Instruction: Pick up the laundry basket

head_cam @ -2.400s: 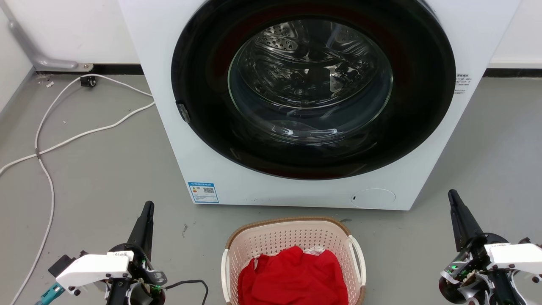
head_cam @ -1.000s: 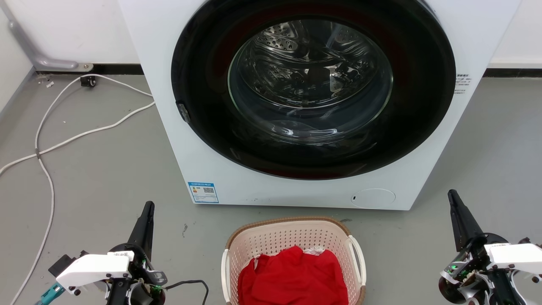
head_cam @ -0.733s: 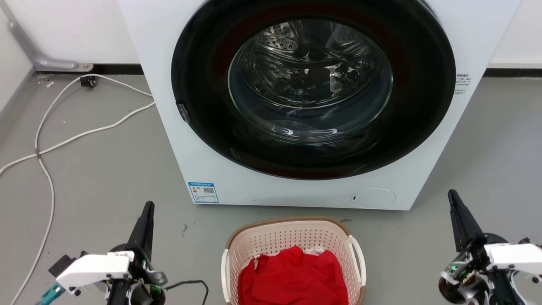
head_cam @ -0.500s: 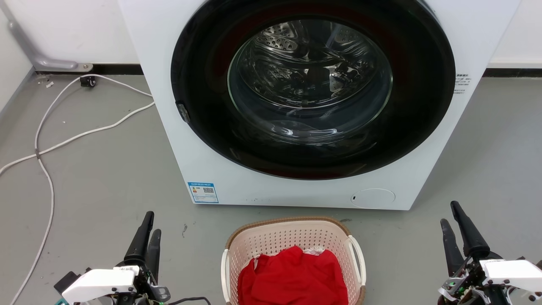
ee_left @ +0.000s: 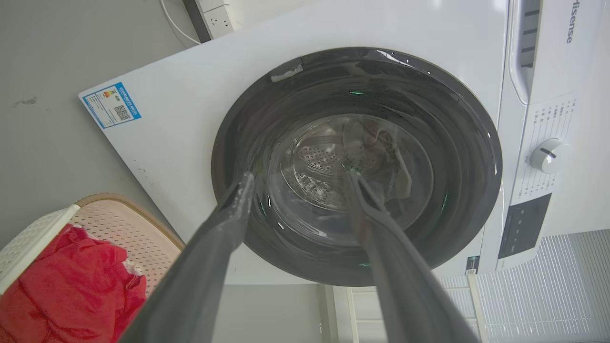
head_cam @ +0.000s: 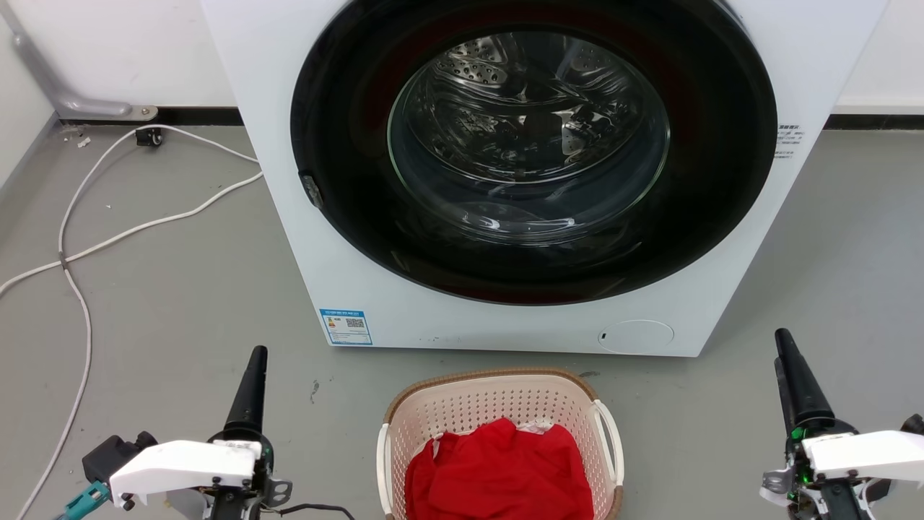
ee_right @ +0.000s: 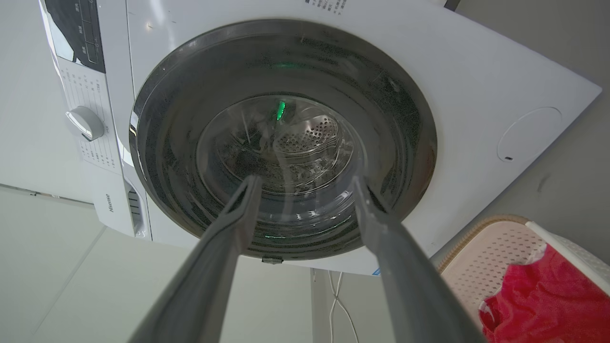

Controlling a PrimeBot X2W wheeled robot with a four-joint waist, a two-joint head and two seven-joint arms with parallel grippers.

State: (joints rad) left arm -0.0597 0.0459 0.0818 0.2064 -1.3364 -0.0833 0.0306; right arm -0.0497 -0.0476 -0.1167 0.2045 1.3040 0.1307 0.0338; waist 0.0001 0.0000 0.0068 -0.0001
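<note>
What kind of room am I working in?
Probably a laundry or utility room: a front-loading washing machine, a laundry basket with red cloth on the grey floor before it, and white cables trailing beside it.

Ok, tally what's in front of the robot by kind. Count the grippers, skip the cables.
Washer: 1
Basket: 1
Red cloth, in the basket: 1
Grippers: 2, left gripper and right gripper, both open
Total: 5

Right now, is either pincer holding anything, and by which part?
Nothing is held. The left pincer and right pincer are both open and empty, clear of the laundry basket.
</note>
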